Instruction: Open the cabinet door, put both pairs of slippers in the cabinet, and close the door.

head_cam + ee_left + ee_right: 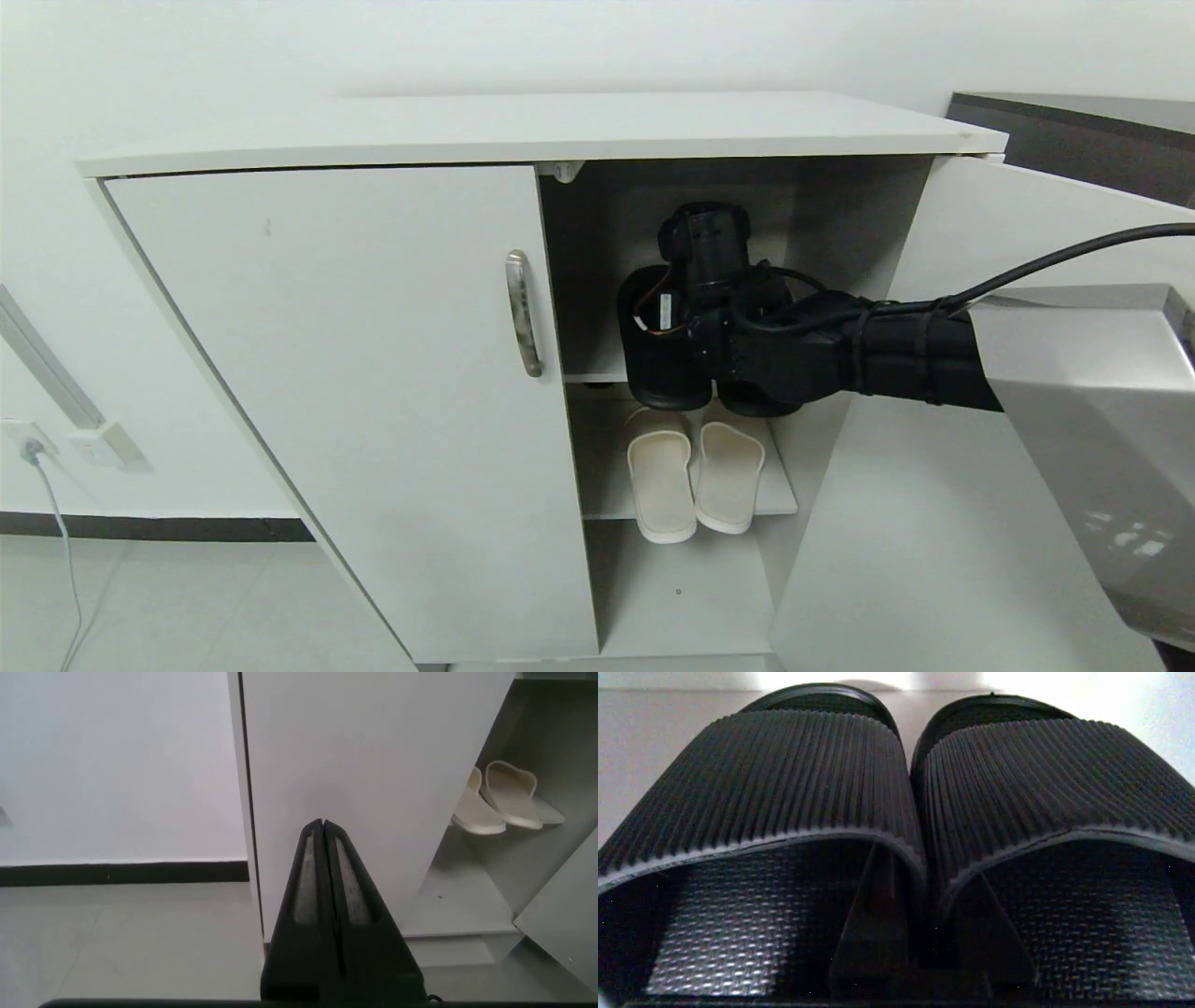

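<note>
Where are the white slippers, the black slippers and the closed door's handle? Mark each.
white slippers (661,478): head view, insole of the left one.
black slippers (785,775): right wrist view, ribbed strap of one.
door handle (524,313): head view, middle of the bar.

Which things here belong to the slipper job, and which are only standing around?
For the job:
cabinet
open right door
white slippers
black slippers

Only standing around:
wall socket
cable

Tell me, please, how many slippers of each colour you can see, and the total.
white slippers: 2
black slippers: 2
Total: 4
</note>
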### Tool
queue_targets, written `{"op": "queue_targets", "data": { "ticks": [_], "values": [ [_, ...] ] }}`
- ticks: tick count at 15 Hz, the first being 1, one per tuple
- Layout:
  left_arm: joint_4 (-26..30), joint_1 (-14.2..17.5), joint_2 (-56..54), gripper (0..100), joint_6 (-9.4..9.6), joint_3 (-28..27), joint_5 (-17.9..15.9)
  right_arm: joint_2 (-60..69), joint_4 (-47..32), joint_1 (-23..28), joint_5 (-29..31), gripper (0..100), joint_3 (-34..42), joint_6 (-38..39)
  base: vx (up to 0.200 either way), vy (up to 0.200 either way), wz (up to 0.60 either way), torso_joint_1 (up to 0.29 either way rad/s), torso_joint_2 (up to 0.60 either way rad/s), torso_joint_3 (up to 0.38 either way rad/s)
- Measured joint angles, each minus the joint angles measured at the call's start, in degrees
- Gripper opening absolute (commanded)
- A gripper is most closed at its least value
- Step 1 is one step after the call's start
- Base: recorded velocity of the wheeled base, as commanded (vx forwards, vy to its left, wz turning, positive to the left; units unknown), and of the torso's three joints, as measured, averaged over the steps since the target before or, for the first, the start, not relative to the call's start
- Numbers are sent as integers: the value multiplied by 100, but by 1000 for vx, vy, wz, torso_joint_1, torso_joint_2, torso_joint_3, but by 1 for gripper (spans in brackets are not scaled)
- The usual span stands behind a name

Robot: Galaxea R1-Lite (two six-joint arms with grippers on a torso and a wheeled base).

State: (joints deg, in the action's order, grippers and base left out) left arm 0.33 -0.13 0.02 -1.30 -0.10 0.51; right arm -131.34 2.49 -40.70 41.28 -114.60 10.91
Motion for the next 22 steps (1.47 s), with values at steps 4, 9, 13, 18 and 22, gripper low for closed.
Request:
{"op": "queue_targets", "data": {
  "ticks": [4, 9, 13, 18, 22],
  "values": [
    [0, -5, 0, 0, 0, 0, 0, -38, -33, 18, -6, 0, 0, 0, 0, 0, 0, 0, 0, 0],
    [0, 0, 0, 0, 0, 0, 0, -41, -93, 20, -6, 100, 0, 0, 0, 0, 0, 0, 0, 0],
    [0, 0, 0, 0, -6, 0, 0, 50, -105, -4, 13, 100, 123, 9, 0, 0, 0, 0, 0, 0],
    [0, 0, 0, 0, -9, 0, 4, 607, -72, -193, 51, 100, 1017, 57, 0, 0, 0, 0, 0, 0],
    [-6, -5, 2, 0, 5, 0, 0, 1418, 163, -540, 65, 100, 2277, 169, 0, 0, 0, 0, 0, 0]
  ]
}}
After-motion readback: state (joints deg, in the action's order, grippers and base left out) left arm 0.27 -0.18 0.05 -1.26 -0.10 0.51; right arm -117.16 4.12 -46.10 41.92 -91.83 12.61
